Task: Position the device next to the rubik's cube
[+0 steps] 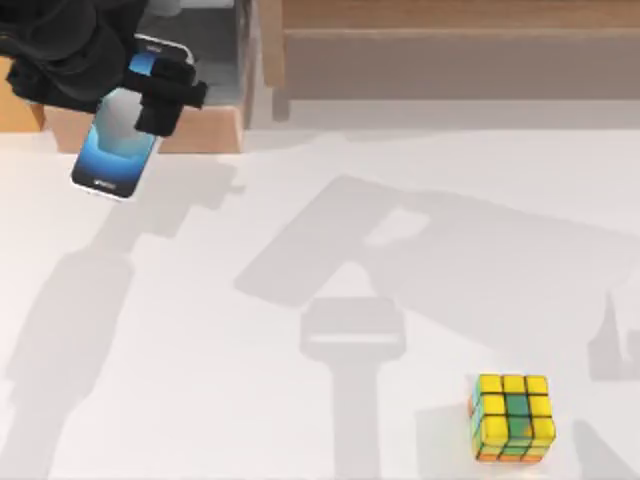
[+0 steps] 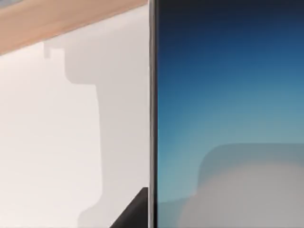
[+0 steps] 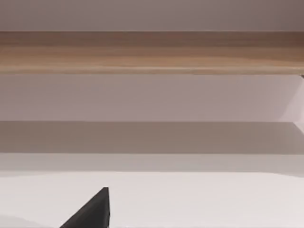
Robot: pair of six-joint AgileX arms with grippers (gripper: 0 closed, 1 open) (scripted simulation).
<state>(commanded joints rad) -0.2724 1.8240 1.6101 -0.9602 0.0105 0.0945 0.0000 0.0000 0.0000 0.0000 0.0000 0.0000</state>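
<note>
Top view: left gripper (image 1: 166, 95) at the desk's (image 1: 200, 330) far left corner, fingers clamped across the device (image 1: 122, 135); rubik's cube (image 1: 512, 417) sits well apart near the near right corner. Left wrist view: device's (image 2: 228, 114) blue screen close up beside a dark fingertip (image 2: 135, 213). Right wrist view: a black fingertip (image 3: 92, 211) over bare desk, right fingers' state cannot be told.

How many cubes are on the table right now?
1. The cube sits near the table's front edge on the right, far from the phone, which the left gripper holds at the far left.

Bright, even light — soft grey shadows on the table (image 1: 200, 400).
</note>
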